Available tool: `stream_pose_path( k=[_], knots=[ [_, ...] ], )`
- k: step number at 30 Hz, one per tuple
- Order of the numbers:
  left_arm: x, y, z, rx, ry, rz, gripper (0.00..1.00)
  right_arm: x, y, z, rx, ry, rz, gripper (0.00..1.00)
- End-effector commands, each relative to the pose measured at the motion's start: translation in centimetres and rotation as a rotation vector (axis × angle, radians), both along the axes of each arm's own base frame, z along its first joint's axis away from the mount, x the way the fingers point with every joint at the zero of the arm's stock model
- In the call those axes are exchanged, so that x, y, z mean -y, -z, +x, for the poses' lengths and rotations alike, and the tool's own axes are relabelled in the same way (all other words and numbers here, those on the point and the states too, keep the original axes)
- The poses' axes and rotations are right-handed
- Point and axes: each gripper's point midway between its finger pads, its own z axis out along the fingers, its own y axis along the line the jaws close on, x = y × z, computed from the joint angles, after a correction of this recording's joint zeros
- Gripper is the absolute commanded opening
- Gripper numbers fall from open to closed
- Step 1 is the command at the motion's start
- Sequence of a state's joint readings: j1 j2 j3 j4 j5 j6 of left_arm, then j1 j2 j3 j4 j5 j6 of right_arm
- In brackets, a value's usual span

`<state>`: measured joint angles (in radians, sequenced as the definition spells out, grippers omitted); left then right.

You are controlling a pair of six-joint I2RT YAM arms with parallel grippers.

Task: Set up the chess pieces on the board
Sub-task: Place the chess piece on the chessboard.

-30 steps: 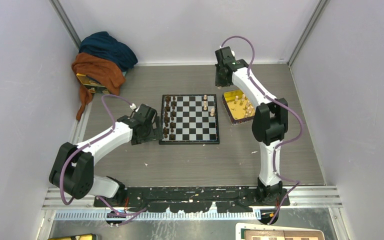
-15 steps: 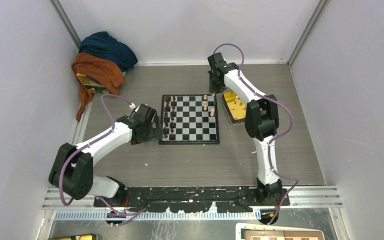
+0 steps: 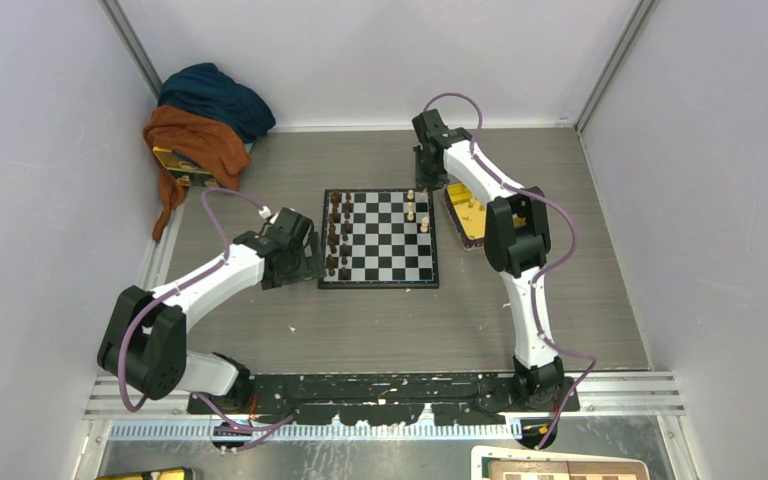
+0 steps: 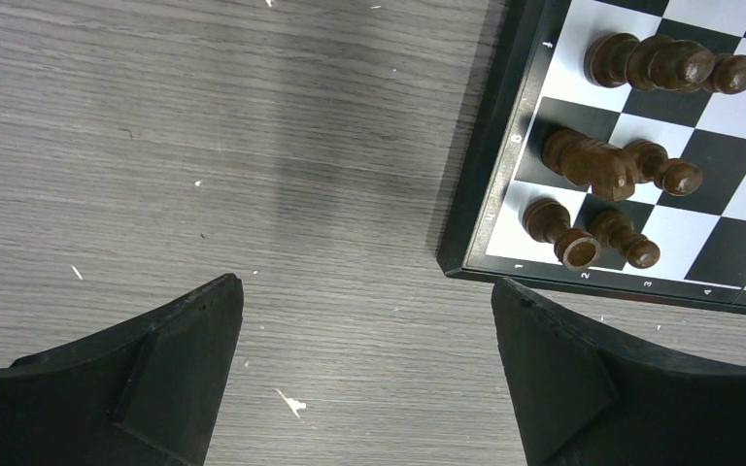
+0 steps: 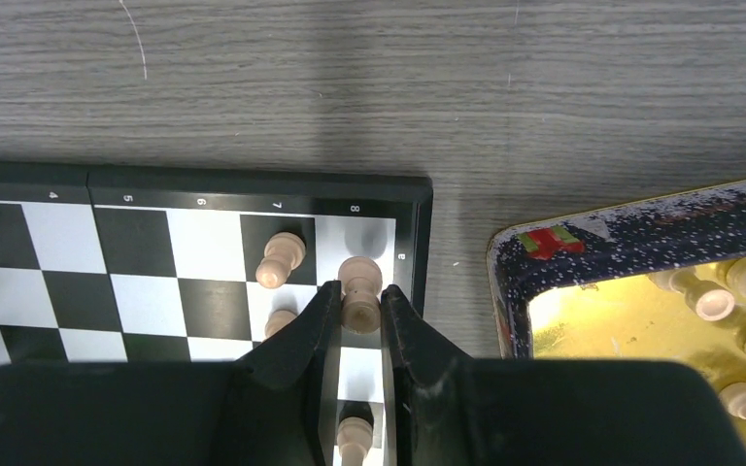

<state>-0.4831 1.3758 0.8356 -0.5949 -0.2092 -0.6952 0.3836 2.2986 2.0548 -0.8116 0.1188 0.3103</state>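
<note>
Sweeping over the grey table first: a heap of blue and orange cloths sits out at 10 o'clock, and the board lies dead centre, square to the arms. Just off its 3 o'clock edge is the yellow tray, part-hidden under the right arm in the top view. Now the left gripper: jaws spread wide, nothing between them, hovering over bare table just outside the board's 8 o'clock corner. Over at the board's 1 o'clock corner it's the right gripper, and there's a grip! Its fingers are pinched on a light piece, head poking out past the fingertips, right over the corner square; whether its base touches the square I can't tell. Dark pieces fill two files along the 9 o'clock side. Four more light pieces stand on the board's 3 o'clock side, near the held one, and a cluster of others lies loose in the tray.
</note>
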Motion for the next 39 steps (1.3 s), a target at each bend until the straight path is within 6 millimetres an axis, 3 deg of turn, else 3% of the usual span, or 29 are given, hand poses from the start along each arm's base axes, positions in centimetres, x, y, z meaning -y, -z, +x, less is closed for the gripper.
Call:
stream_pose_path(
  k=[1, 27, 35, 39],
  knots=[
    [0.0, -1.4, 1.0, 0.064, -0.013, -0.008, 1.0, -0.9, -1.5, 0.9, 0.038, -0.027, 0.024, 0.01],
    [-1.0, -1.4, 0.5, 0.069, -0.033, 0.027, 1.0, -1.5, 0.2, 1.0, 0.007, -0.038, 0.022, 0.02],
    [-1.2, -1.6, 0.4, 0.075, -0.041, 0.026, 1.0, -1.4, 0.0, 0.8, 0.011, -0.043, 0.019, 0.27],
    [-1.3, -1.9, 0.4, 0.082, -0.043, 0.028, 1.0, -1.4, -0.7, 0.9, 0.026, -0.046, 0.024, 0.35]
  ],
)
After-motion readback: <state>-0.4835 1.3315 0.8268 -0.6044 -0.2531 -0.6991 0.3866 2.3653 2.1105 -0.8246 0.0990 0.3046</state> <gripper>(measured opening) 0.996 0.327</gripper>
